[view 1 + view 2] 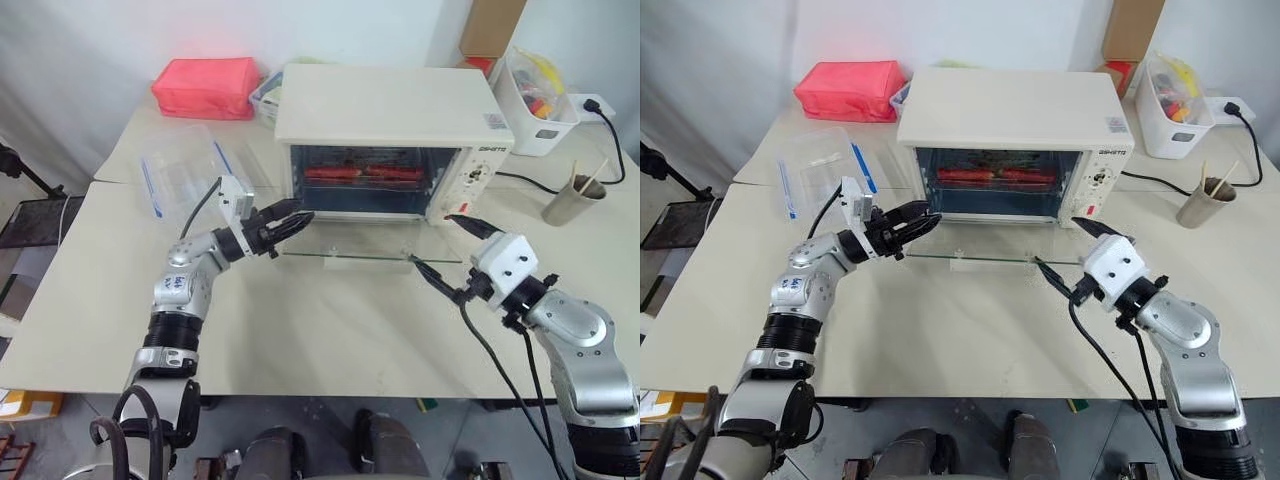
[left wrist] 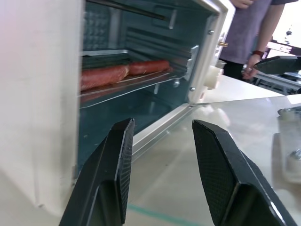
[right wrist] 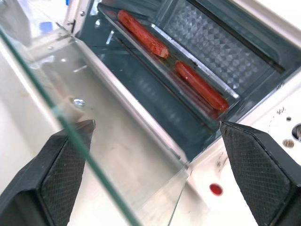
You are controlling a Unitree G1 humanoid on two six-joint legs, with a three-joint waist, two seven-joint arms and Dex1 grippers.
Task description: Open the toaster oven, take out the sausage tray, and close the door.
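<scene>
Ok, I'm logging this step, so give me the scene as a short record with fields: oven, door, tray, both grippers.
oven: on table, cavity exposed
door: folded partway down, not fully open
tray: inside on the rack, two red sausages on it
left gripper: open, empty, at the door's left end, aimed into the oven
right gripper: wide open, empty, at the door's right end

one toaster oven (image 1: pixel 390 110), two sausages (image 3: pixel 143 34), two tools (image 1: pixel 282 224)

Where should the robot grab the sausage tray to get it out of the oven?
Probably by the front rim of the sausage tray, coming straight in from the front over the lowered door. The tray sits level on a rack inside the toaster oven, and only its raised front edge faces the opening. The left gripper is nearest.
</scene>
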